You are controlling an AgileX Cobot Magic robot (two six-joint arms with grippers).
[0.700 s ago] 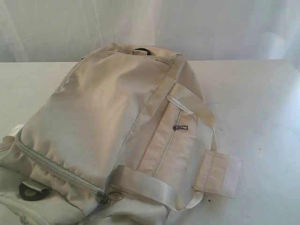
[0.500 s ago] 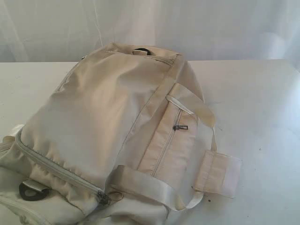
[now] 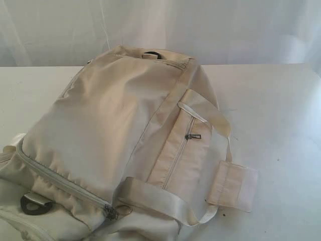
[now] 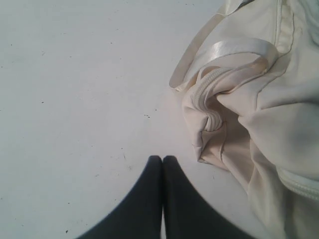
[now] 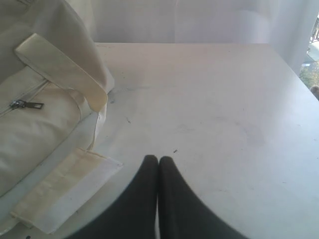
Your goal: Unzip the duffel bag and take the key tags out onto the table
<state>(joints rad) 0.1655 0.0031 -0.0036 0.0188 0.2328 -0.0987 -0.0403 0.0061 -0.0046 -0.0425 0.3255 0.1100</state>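
The bag (image 3: 115, 135) lies on its side on the table (image 3: 281, 125), filling the left and middle of the exterior view, its pocket side turned to the right. Its main zip (image 3: 60, 181) runs along the near left end and is done up, the pull (image 3: 109, 212) sitting at the lower end beside a dark ring (image 3: 35, 204). The pocket zip is also closed, with its pull (image 3: 192, 136) near the top. A strap loops off the pocket side, and its pad (image 3: 233, 187) lies flat on the table just beside the bag. The left gripper (image 4: 162, 159) is clenched on nothing, fingers pressed together over bare table, near the bag's bunched end but apart from it. The right gripper (image 5: 158, 159) is likewise clenched and empty, over bare table, with the pad (image 5: 65, 189) and the pocket pull (image 5: 25, 104) off to its side.
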